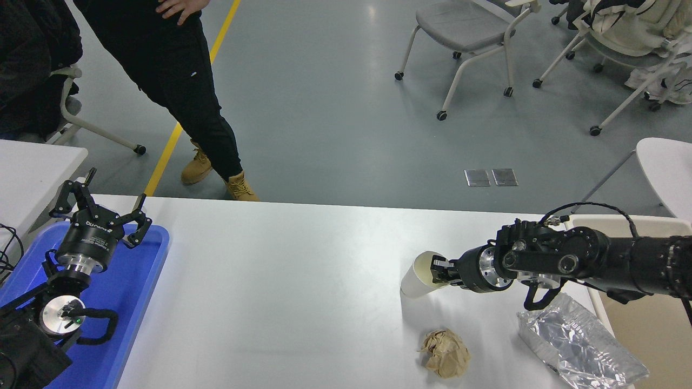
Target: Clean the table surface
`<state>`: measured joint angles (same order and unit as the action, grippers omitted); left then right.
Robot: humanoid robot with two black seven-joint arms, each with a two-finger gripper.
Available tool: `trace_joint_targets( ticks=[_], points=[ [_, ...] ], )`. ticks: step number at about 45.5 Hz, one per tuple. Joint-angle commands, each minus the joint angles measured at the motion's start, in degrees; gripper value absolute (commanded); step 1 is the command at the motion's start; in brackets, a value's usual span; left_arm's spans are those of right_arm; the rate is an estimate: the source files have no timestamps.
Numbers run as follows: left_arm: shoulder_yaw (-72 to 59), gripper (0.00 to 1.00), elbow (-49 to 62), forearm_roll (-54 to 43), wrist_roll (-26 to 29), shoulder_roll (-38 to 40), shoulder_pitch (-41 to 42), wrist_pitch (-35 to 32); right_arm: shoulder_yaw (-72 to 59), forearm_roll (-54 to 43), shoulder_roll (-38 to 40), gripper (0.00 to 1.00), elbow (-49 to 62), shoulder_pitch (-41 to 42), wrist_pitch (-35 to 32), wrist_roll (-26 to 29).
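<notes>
The glossy white table surface (297, 281) fills the lower half of the view. A white paper cup (413, 282) is on it at the right, tilted with its mouth toward my right gripper (439, 271). That gripper comes in from the right and is shut on the cup's rim, with one finger inside the mouth. A crumpled brown paper ball (446, 352) lies just in front of the cup. A crinkled silver foil bag (578, 343) lies at the table's right edge, under my right arm. My left gripper (102, 208) is open and parked over the blue tray (135, 302).
A beige bin (643, 319) stands beside the table's right edge. A smaller white table (32, 167) is at the far left. A person in black trousers and tan boots (211, 167) stands at the far side. Wheeled chairs (465, 32) stand further back.
</notes>
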<state>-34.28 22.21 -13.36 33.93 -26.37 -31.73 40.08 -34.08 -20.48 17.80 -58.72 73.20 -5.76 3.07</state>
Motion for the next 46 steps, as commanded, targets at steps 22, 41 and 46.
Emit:
trace_joint_targets(
  ticks=[22,41,46],
  points=[
    [0.0,1.0,0.03,0.0,0.0,0.0,0.0,0.0,-1.51,-3.78,25.88,0.0,-26.79,18.19,-1.53,0.0],
    [0.0,1.0,0.03,0.0,0.0,0.0,0.0,0.0,-4.24,-8.08,41.26,0.0,-29.34,32.17,-16.73,0.0],
    [0.0,1.0,0.03,0.0,0.0,0.0,0.0,0.0,-4.24,-9.66,43.64,0.0,-29.26,33.93,-19.02,-0.08]
  ],
)
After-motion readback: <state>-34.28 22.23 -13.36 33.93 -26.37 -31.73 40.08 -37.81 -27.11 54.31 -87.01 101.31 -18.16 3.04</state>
